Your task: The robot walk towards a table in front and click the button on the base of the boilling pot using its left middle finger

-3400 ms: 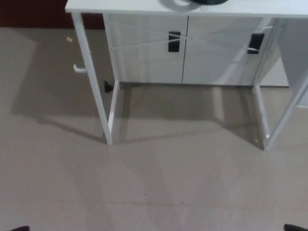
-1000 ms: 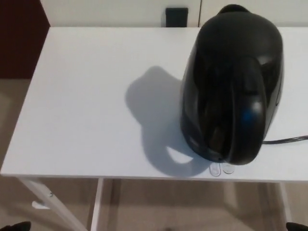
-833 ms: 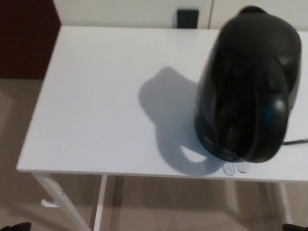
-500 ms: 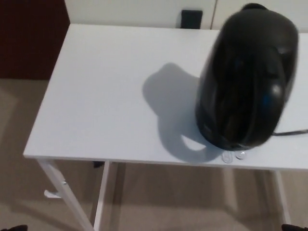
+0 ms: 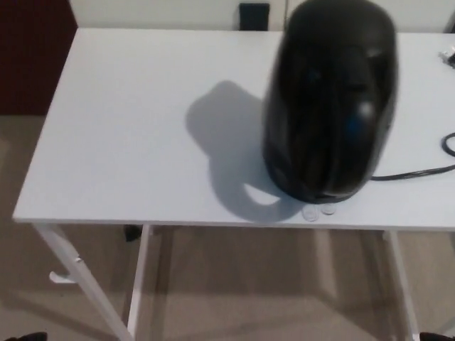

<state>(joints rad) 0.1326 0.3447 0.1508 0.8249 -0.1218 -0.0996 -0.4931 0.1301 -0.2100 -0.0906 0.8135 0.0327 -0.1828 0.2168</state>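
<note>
A glossy black boiling pot (image 5: 328,99) stands on the right half of the white table (image 5: 121,135), seen from above and a little blurred. Two small clear round buttons (image 5: 318,211) sit on its base at the table's front edge. Neither of my hands shows in the head view; only dark slivers (image 5: 20,336) sit at the two bottom corners.
A black power cord (image 5: 419,170) runs from the pot toward the right edge. White table legs (image 5: 78,273) stand on beige carpet (image 5: 234,284). A white cabinet with a black handle (image 5: 254,14) is behind the table, and a dark red panel (image 5: 32,57) at far left.
The camera has gone from seeing the table from afar to looking down on it. In the last half second the picture shifted, so the pot and table sit further left and up.
</note>
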